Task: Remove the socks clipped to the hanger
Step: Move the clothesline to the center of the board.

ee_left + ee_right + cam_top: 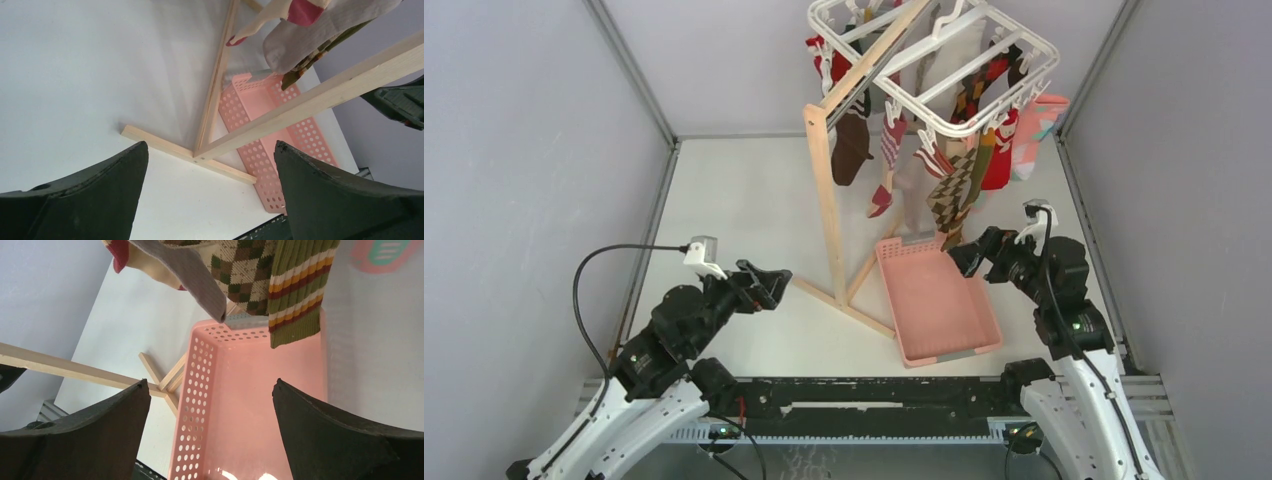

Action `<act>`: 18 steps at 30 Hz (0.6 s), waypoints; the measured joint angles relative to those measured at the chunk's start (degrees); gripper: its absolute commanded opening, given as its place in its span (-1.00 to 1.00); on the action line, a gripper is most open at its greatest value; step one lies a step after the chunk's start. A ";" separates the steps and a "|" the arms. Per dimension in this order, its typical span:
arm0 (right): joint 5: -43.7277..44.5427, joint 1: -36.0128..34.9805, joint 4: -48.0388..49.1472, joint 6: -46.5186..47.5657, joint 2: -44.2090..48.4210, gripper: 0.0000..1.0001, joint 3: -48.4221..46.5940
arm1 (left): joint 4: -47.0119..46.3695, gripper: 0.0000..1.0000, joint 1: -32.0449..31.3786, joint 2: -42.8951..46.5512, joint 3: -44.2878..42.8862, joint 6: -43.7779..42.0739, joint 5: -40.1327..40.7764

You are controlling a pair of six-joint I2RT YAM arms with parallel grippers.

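The white hanger hangs from the top of a wooden rack, with several socks clipped under it: a dark brown sock, a brown argyle sock, a red sock and a pink one. My left gripper is open, left of the rack's foot. My right gripper is open at the basket's far right corner, below the argyle sock and a green striped sock. Nothing lies between either pair of fingers.
A light wooden pole rack stands mid-table, its foot bars spread on the white top. A pink perforated basket sits on the table right of the rack and under the socks. Grey walls close in on both sides.
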State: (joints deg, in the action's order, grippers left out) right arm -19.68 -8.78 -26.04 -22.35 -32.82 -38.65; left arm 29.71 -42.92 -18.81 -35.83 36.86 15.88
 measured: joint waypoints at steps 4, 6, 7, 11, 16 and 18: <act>0.11 0.00 -0.07 0.17 0.66 0.99 -0.09 | 1.27 0.99 0.00 -0.28 -0.02 -0.02 0.00; 0.09 0.00 -0.11 0.17 0.72 0.99 -0.09 | 1.40 0.99 0.00 -0.26 -0.02 0.00 -0.02; 0.07 0.00 -0.15 0.20 0.72 0.99 -0.09 | 1.42 1.00 0.00 -0.20 -0.02 0.11 0.00; -0.17 0.00 -0.44 0.28 0.48 0.99 -0.09 | 2.27 0.99 0.00 1.46 -0.02 0.81 0.79; -0.46 -0.02 -0.85 0.44 0.09 0.99 -0.09 | 2.80 1.00 0.00 4.22 0.00 1.16 1.44; -0.66 -0.02 -0.85 0.57 -0.04 0.99 -0.09 | 2.73 1.00 0.00 4.09 0.00 0.96 0.20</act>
State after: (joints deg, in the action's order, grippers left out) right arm -20.34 -8.80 -26.89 -21.78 -32.86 -38.74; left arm 32.45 -42.92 -14.72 -35.83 37.82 16.08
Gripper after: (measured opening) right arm 0.993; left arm 0.996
